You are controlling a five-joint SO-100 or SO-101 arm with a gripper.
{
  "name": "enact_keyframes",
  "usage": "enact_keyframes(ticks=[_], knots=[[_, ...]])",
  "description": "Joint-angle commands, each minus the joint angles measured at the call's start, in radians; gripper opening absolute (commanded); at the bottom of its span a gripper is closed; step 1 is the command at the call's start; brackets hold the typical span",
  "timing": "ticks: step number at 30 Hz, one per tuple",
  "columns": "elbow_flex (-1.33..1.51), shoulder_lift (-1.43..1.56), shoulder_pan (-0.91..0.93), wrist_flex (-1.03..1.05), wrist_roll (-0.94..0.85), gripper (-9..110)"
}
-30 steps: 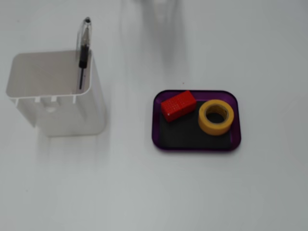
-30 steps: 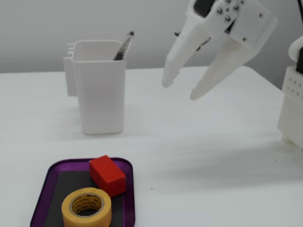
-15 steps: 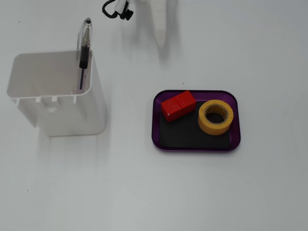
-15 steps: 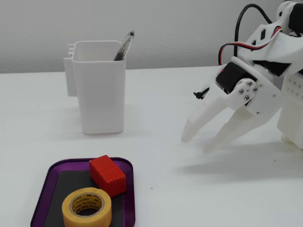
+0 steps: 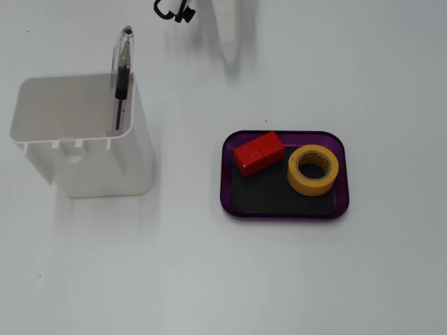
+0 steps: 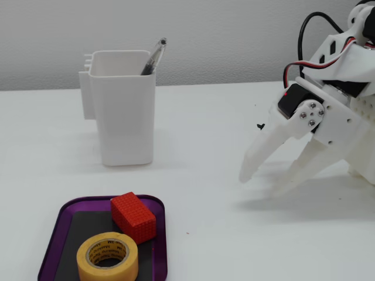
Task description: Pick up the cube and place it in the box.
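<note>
Lying inside the purple tray, the red cube is a small brick-shaped block with a finely dotted top face and smooth bright sides. It rests at an angle on the black base, near the tray's upper left corner in a fixed view from above, and one corner seems to lean on the rim. In the low fixed view, the cube stands at the far side of the tray, just behind the yellow tape roll. The tape roll is also in the tray, just beside the cube; I cannot tell if they touch.

All things stand on a plain white table, matte and evenly lit, with a pale grey wall behind. A tall white plastic container holds a pen that leans on its edge.

The white gripper hangs just above the table at the right of the low view, well apart from the cube and the tray. Its two fingers are spread, with nothing between them. In the view from above only one fingertip shows at the upper edge.
</note>
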Motion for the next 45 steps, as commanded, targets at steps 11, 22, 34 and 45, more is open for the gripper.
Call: enact_keyframes(ticks=[11,22,34,45], knots=[[0.008,0.114,-0.002,0.014,0.011,0],[0.006,0.114,-0.003,0.008,0.009,0],[0.006,0.114,-0.003,0.008,0.009,0],[0.006,0.114,-0.003,0.008,0.009,0]])
